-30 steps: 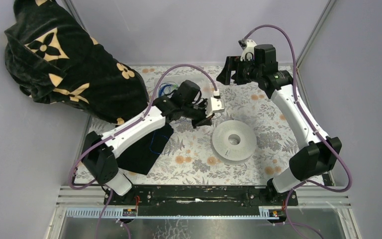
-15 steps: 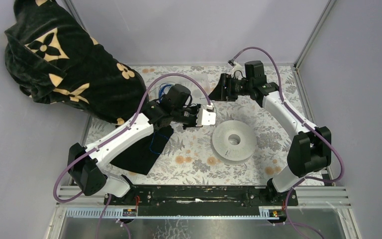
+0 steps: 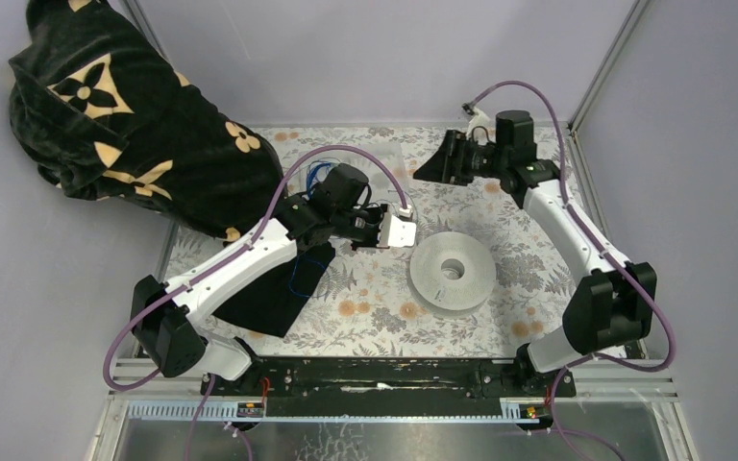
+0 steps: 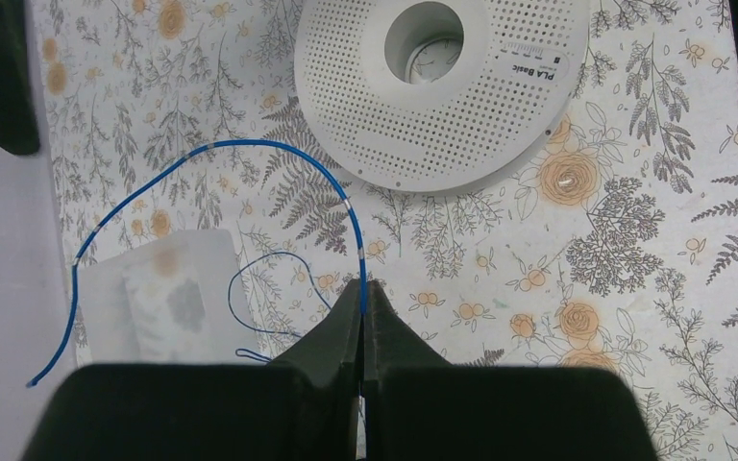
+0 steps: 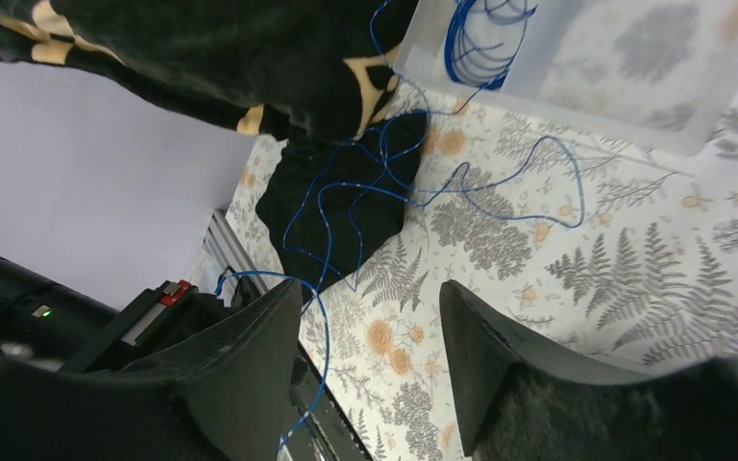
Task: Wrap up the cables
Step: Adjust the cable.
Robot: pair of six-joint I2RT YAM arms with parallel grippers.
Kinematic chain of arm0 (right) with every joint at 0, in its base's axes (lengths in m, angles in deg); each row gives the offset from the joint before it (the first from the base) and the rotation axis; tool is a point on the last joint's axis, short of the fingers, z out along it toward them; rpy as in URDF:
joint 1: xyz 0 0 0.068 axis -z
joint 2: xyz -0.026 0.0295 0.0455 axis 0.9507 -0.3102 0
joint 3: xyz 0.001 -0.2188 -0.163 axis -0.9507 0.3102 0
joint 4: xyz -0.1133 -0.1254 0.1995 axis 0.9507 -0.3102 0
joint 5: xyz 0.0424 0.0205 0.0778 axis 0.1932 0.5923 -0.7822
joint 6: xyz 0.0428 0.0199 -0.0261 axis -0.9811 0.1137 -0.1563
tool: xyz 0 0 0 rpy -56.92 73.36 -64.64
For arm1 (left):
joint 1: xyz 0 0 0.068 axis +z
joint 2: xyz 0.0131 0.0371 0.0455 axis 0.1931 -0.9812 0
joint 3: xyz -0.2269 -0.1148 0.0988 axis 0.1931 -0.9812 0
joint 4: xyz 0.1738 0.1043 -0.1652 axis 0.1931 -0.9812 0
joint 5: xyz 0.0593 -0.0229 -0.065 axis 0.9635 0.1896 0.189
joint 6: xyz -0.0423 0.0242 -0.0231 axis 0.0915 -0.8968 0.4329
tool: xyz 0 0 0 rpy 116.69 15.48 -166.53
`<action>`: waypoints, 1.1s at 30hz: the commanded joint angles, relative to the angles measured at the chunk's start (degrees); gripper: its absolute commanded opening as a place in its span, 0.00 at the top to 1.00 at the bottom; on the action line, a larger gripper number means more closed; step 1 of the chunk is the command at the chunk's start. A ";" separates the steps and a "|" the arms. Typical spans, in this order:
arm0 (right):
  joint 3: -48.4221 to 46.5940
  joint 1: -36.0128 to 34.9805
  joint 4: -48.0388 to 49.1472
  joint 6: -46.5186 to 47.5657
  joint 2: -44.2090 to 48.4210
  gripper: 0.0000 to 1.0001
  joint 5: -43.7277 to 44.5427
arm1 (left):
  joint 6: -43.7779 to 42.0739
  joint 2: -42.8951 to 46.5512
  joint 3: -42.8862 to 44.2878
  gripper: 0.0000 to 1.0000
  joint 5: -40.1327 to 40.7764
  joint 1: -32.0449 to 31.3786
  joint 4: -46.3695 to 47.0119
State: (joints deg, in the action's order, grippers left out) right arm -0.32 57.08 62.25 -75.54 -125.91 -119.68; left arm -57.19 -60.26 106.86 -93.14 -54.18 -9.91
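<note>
My left gripper (image 4: 362,288) is shut on a bright blue cable (image 4: 250,146) that arcs left from the fingertips and ends near the table's edge. A thinner dark blue loop (image 4: 250,288) lies under it. The top view has this gripper (image 3: 381,233) hanging just left of the white perforated spool (image 3: 452,271). My right gripper (image 5: 370,322) is open in the air at the back (image 3: 426,171), nothing between its fingers. A blue strand (image 5: 322,327) runs past its left finger (image 5: 259,365). More blue cables (image 5: 384,182) straggle over the black cloth, with coils (image 5: 485,29) in a clear box.
A black blanket with tan flowers (image 3: 135,125) fills the back left. Black cloth (image 3: 279,288) lies on the floral table cover under the left arm. The clear plastic box (image 3: 365,158) stands at the back middle. One end of it (image 4: 168,298) lies beside the left gripper.
The left arm has drawn its gripper a little to the left, still shut on the cable. The right gripper has dropped lower at the back and its jaws have narrowed.
</note>
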 commanded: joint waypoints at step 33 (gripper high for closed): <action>-0.34 -4.39 -0.68 8.51 -3.96 0.58 -13.61 | -4.39 -0.98 0.79 1.00 -2.90 0.24 -3.52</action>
State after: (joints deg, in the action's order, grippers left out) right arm 1.08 53.63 60.50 -67.52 -129.45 -130.56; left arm -60.34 -60.68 106.78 -94.76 -54.18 -12.97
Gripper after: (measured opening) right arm 0.462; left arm 0.011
